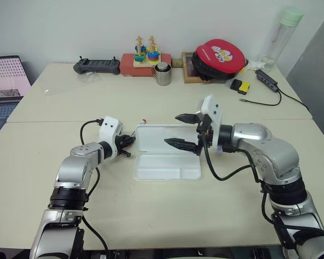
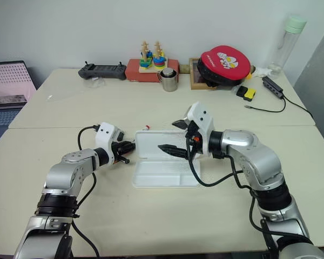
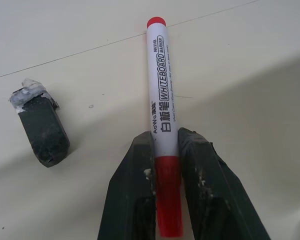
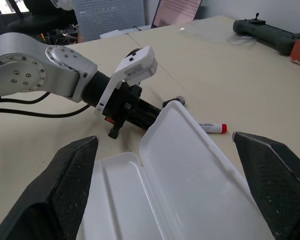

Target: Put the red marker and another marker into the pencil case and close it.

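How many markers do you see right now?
1. The red marker is above the table just left of the open pencil case, clamped in the left gripper. Any other marker may be hidden behind the case's raised lid.

- The two eye views look from the head forward and down over the table (image 1: 151, 102).
- The left wrist view looks close along its fingers (image 3: 132, 190) at the marker (image 3: 162, 100).
- The right wrist view faces the case (image 4: 190, 165); the eye views also show it.
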Robot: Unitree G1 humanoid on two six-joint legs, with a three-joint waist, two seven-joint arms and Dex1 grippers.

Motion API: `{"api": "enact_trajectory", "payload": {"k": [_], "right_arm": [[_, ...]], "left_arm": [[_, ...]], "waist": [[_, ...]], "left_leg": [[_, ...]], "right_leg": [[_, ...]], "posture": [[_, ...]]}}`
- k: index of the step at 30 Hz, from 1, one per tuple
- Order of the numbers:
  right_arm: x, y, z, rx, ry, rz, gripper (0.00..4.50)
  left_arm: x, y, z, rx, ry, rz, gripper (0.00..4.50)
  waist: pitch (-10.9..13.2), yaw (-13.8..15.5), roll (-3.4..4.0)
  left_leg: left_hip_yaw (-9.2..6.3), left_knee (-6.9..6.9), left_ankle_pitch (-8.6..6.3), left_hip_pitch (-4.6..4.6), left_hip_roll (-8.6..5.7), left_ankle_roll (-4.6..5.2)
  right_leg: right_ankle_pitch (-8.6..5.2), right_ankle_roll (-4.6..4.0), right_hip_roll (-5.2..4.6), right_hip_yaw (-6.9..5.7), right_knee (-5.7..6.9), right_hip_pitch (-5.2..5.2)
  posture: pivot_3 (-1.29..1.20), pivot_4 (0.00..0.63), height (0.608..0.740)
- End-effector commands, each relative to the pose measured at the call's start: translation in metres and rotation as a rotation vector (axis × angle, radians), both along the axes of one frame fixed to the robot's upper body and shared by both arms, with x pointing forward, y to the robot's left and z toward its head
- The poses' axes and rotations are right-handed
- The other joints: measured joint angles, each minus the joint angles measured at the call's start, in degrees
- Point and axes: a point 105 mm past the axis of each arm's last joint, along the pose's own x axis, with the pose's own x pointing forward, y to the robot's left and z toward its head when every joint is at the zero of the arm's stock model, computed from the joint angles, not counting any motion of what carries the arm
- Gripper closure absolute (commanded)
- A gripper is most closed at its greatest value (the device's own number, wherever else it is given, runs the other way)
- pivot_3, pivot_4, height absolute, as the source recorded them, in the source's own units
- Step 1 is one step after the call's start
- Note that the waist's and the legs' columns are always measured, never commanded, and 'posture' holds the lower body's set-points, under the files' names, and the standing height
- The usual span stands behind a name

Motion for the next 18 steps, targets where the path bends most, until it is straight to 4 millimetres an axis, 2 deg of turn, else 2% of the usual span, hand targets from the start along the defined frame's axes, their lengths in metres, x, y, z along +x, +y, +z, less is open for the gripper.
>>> {"api": "enact_trajectory", "payload": {"k": [1,4,8,10,12,14,16,18], "right_arm": [[0.003,-0.002,0.020,0.053,-0.065,-0.015,0.00],[0.003,-0.004,0.023,0.063,-0.071,-0.012,0.00],[-0.002,-0.012,0.030,0.074,-0.084,0.012,0.00],[-0.008,-0.019,0.034,0.075,-0.083,0.041,0.00],[-0.015,-0.027,0.035,0.063,-0.074,0.076,0.00],[-0.019,-0.033,0.035,0.044,-0.069,0.097,0.00],[-0.020,-0.042,0.034,0.017,-0.065,0.101,0.00],[-0.021,-0.050,0.030,-0.030,-0.057,0.096,0.00]], "left_arm": [[0.001,0.005,0.005,0.001,-0.024,0.035,4.07],[0.004,0.008,0.028,-0.108,-0.101,0.080,4.07],[0.003,0.021,0.092,-0.299,-0.325,0.101,4.07],[-0.009,0.022,0.128,-0.386,-0.424,0.019,4.07],[-0.034,0.002,0.150,-0.382,-0.453,-0.202,4.07],[-0.058,-0.021,0.151,-0.329,-0.412,-0.410,4.07],[-0.081,-0.043,0.133,-0.230,-0.281,-0.613,4.07],[-0.097,-0.051,0.105,-0.075,-0.152,-0.751,4.07]], "waist": [[0.0,0.0,0.00],[0.0,0.0,0.00],[0.0,-0.2,-0.02],[0.0,-0.1,-0.03],[0.0,-0.1,-0.06],[0.0,-0.2,-0.04],[0.1,-0.2,-0.02],[0.1,-0.2,0.03]], "left_leg": [[0.00,0.00,0.00,0.00,0.00,0.00],[0.01,0.00,0.00,0.00,0.00,0.00],[0.01,0.00,0.00,-0.04,0.02,0.00],[0.00,0.01,0.00,-0.05,0.03,0.00],[-0.02,0.03,0.00,-0.13,0.03,0.00],[0.00,-0.03,0.00,-0.12,0.03,0.00],[0.01,-0.12,0.00,-0.03,0.01,0.00],[0.02,-0.13,0.00,-0.02,0.02,0.00]], "right_leg": [[0.00,0.00,0.00,0.01,0.00,0.00],[0.00,0.00,0.00,0.00,0.00,0.00],[0.00,0.00,0.01,0.02,0.01,-0.06],[0.00,0.00,0.01,0.03,-0.01,-0.06],[0.00,0.00,0.00,0.04,-0.04,-0.08],[0.00,0.00,0.00,0.06,-0.09,-0.08],[0.00,0.00,-0.03,0.07,-0.10,-0.03],[0.00,0.00,-0.03,0.09,-0.12,0.00]], "posture": [[0.00,0.150,0.740],[0.00,0.150,0.740],[0.00,0.150,0.740],[0.00,0.150,0.740],[0.00,0.150,0.740],[0.00,0.150,0.740],[0.00,0.150,0.740],[0.00,0.150,0.740]]}}
